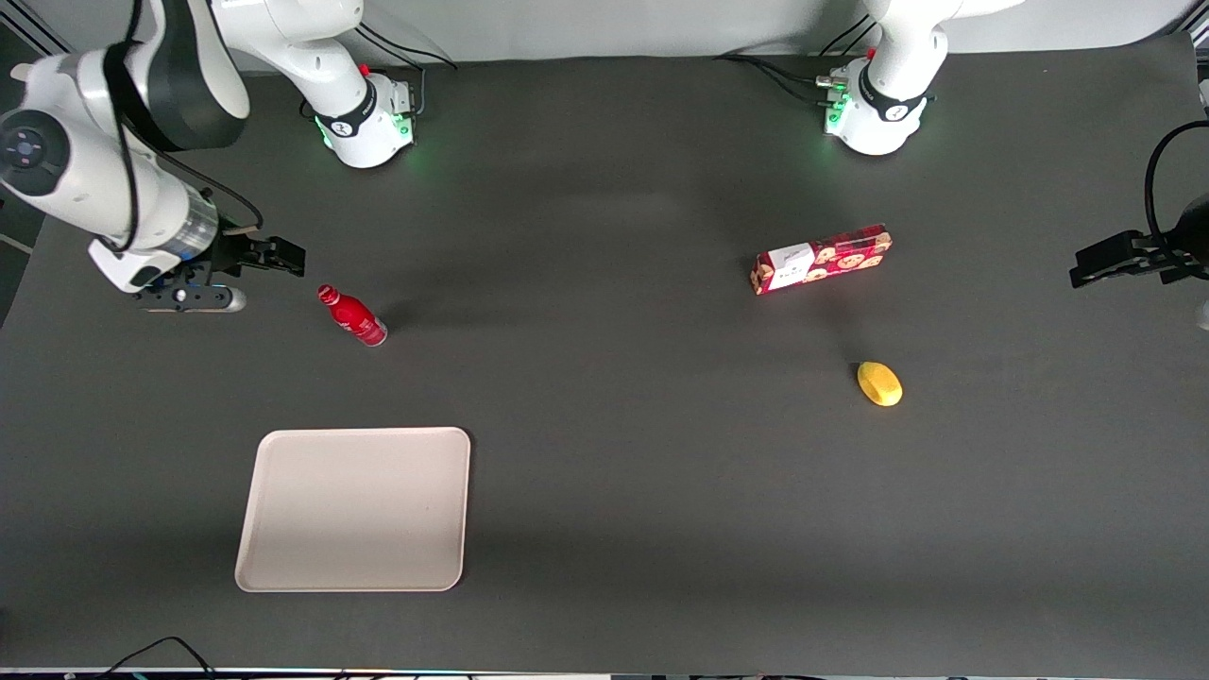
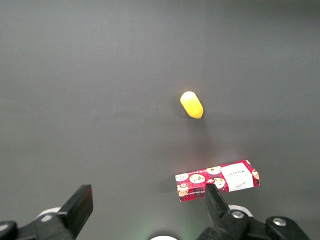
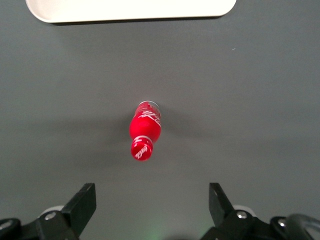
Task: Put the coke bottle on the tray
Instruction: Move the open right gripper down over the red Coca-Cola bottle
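The coke bottle (image 1: 351, 316), small, all red with a red cap and silvery base, lies on its side on the dark table; it also shows in the right wrist view (image 3: 144, 131). The pale beige tray (image 1: 354, 510) lies nearer the front camera than the bottle; its rim shows in the right wrist view (image 3: 130, 15). My right gripper (image 1: 283, 257) hangs above the table beside the bottle, toward the working arm's end, a short gap away. Its fingers (image 3: 85, 202) are spread wide with nothing between them; the gripper (image 3: 151, 200) is open and empty.
A red rectangular cookie box (image 1: 822, 259) and a yellow lemon-like object (image 1: 879, 383) lie toward the parked arm's end of the table; both show in the left wrist view, the box (image 2: 217, 180) and the yellow object (image 2: 191, 104).
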